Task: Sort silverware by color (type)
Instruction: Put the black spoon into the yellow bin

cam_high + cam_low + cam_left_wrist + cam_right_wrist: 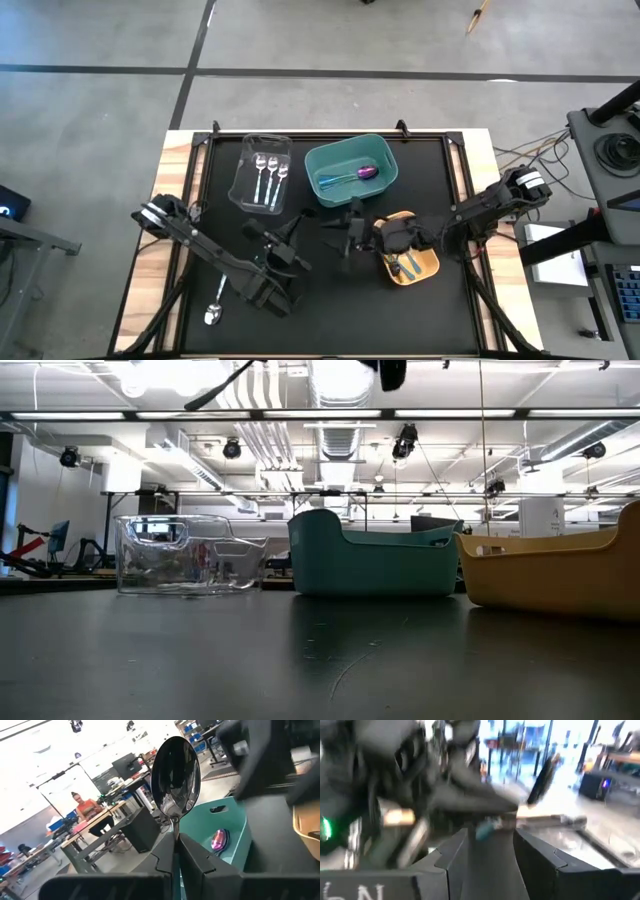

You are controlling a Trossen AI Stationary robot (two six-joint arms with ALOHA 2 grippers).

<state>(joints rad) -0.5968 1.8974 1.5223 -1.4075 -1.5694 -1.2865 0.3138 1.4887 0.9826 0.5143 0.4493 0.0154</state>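
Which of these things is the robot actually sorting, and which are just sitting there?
Being sorted:
- silver spoon pinched in the left hand
- silver spoon on the mat
- three silver pieces
- purple spoon
- teal-handled pieces

Just there:
- clear bin, teal bin, orange bin
- cables

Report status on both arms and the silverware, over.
Left gripper shut on silver spoon, mid-table. Right gripper open beside orange bin. One spoon loose; path unobstructed.

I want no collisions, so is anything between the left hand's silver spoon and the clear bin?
Nothing visible. The left hand grips the silver spoon over bare mat, just short of the clear bin. The right hand hangs off to the side, nearer the teal bin, not on that line.
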